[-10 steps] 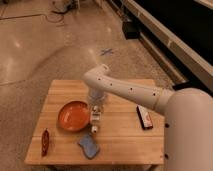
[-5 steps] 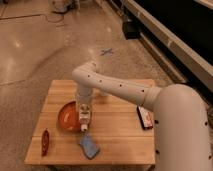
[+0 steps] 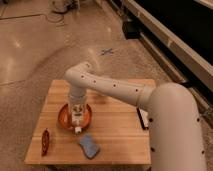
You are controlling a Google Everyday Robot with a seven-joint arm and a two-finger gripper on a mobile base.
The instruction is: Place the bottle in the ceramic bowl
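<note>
wooden table [image 3: 120, 140], glossy, seemingly concrete floor [image 3: 35, 45]

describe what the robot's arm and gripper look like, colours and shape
The arm is smooth, glossy white and tubular, with thick rounded segments, a bulbous elbow joint and small dark dots along its shell. It widens into a large rounded white body at the right. The gripper, over the round orange ceramic bowl, is a narrower white unit with dark markings. No loose cables show.

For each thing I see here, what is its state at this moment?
End effector: above the ceramic bowl's near side, pointing down.
Bottle: at the end effector, over the bowl's front rim; whether it rests there cannot be told.
Ceramic bowl: upright on the table.
Blue sponge: flat, in front of the bowl.
Red object: lying near the left edge.
</note>
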